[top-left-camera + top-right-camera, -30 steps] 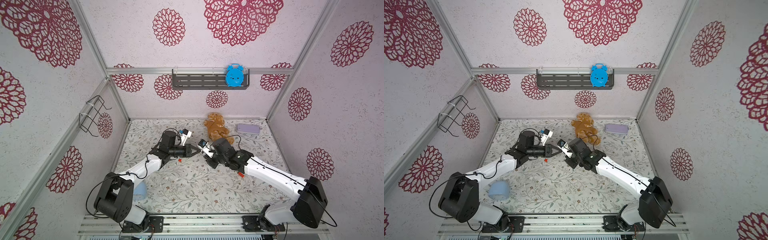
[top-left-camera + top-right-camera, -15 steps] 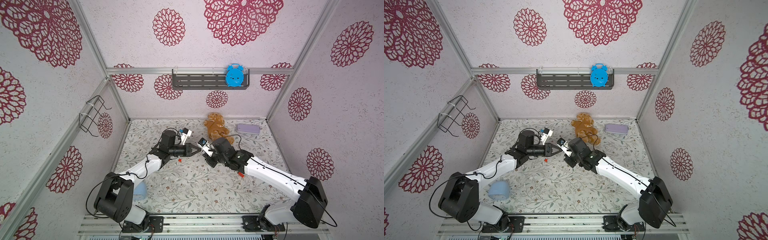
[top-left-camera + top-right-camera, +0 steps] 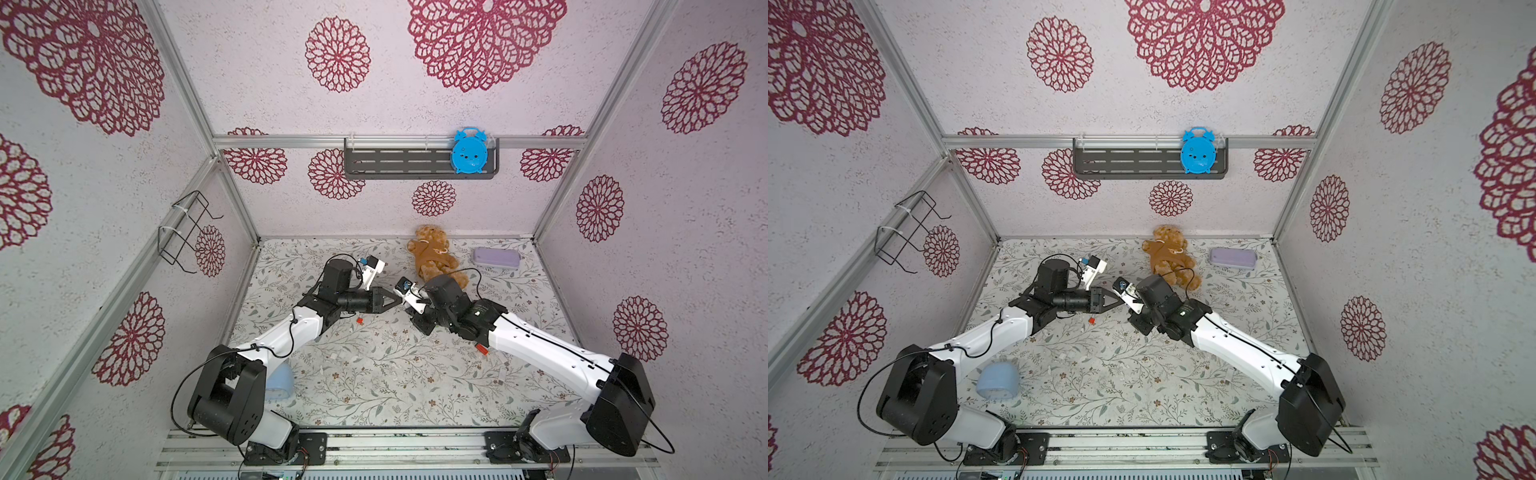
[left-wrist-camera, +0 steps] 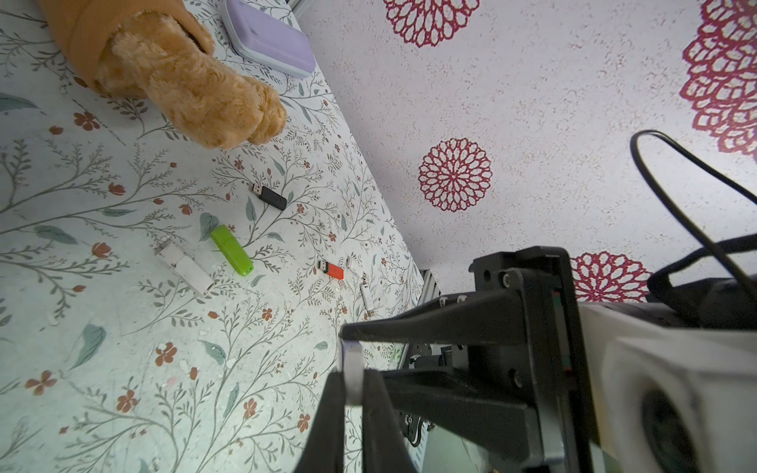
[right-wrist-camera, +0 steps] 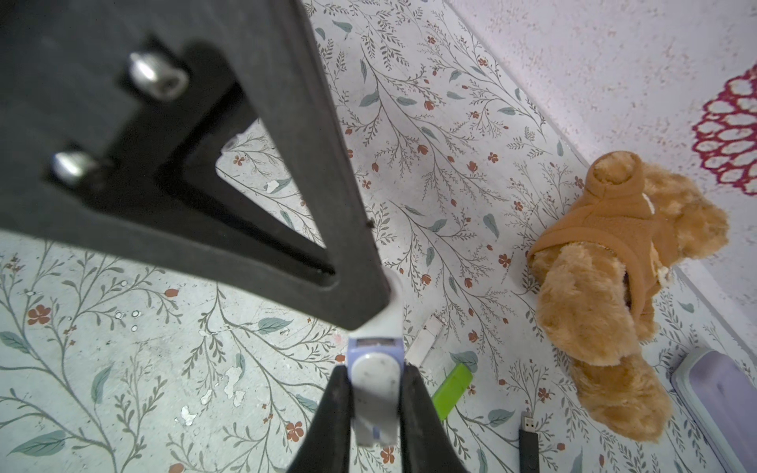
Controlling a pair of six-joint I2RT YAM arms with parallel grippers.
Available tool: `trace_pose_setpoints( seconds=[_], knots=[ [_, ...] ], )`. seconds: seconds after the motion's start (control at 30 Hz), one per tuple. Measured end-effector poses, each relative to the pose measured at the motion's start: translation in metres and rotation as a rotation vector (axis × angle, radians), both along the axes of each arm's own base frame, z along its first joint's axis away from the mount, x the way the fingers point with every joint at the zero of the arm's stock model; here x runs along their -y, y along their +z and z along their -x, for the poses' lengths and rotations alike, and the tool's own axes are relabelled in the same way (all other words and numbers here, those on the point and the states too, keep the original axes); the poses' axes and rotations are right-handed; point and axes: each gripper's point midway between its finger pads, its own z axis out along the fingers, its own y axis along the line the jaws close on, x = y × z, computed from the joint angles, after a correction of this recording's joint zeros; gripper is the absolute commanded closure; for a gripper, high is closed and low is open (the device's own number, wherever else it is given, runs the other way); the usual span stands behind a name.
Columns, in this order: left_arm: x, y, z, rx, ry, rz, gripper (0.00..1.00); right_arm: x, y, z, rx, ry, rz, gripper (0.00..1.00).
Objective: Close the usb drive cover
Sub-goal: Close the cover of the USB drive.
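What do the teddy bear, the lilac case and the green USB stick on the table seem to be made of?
Teddy bear: plush fabric with a fuzzy pile, wearing a fleece-like brown hoodie.
Lilac case: probably hard plastic, smooth and matte, with a paler rim; it could also be silicone.
Green USB stick: smooth moulded plastic, judging by its even colour and slight sheen.

No text, label, brand, number or sign was legible in any view. The usb drive, its cover and the face of the blue clock showed nothing that could be read.
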Motion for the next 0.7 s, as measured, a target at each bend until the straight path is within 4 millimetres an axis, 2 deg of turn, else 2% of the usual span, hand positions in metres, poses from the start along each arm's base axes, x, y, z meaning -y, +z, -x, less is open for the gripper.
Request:
trace_pose_setpoints(
  seconds=[0.7],
  knots=[
    [0.0,0.004,-0.006,0.032,0.013,0.008,0.94,-0.004,0.011,-0.009,0.025,0.02,0.061,0.82]
  ],
)
